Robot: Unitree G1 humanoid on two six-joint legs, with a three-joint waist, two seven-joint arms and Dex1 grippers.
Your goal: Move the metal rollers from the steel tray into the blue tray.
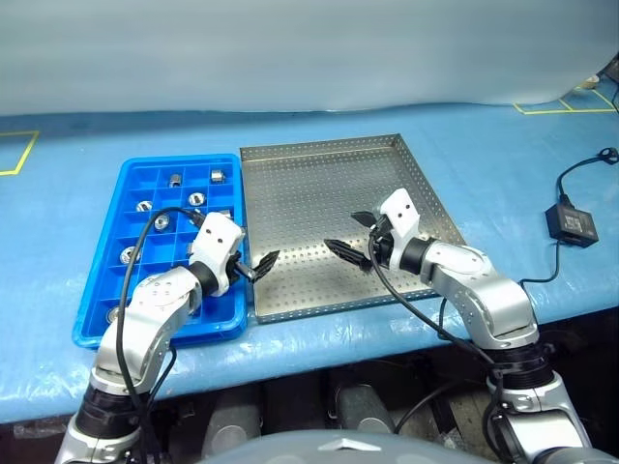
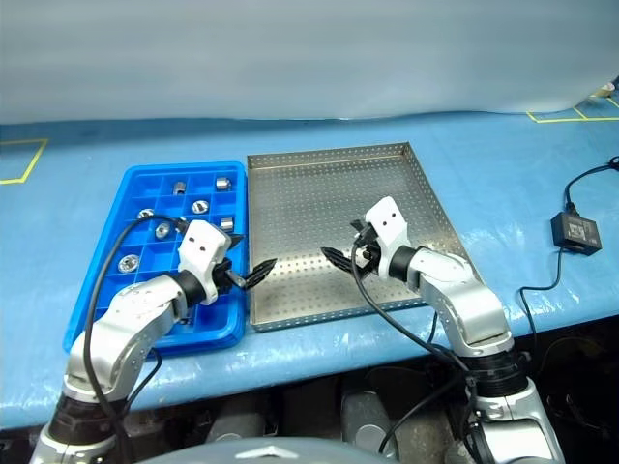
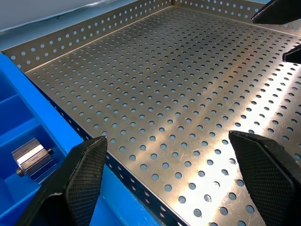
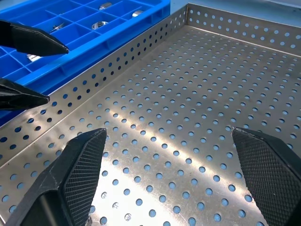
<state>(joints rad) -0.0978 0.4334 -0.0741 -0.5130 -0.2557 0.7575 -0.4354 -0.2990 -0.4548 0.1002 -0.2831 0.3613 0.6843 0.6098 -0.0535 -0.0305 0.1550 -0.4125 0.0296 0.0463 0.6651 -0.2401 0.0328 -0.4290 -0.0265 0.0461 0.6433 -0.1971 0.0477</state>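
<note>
Left claw (image 1: pixel 263 264) and right claw (image 1: pixel 350 240) — both agape, tips facing.

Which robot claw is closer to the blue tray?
The left claw. It hangs open right at the blue tray's near corner, by the steel tray's edge. The right claw is open too, farther off over the steel tray's floor.

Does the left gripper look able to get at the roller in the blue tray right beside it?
Probably yes. The left gripper is open and empty, at the wall between the steel tray and the blue tray; the roller lies uncovered in an adjacent compartment.
</note>
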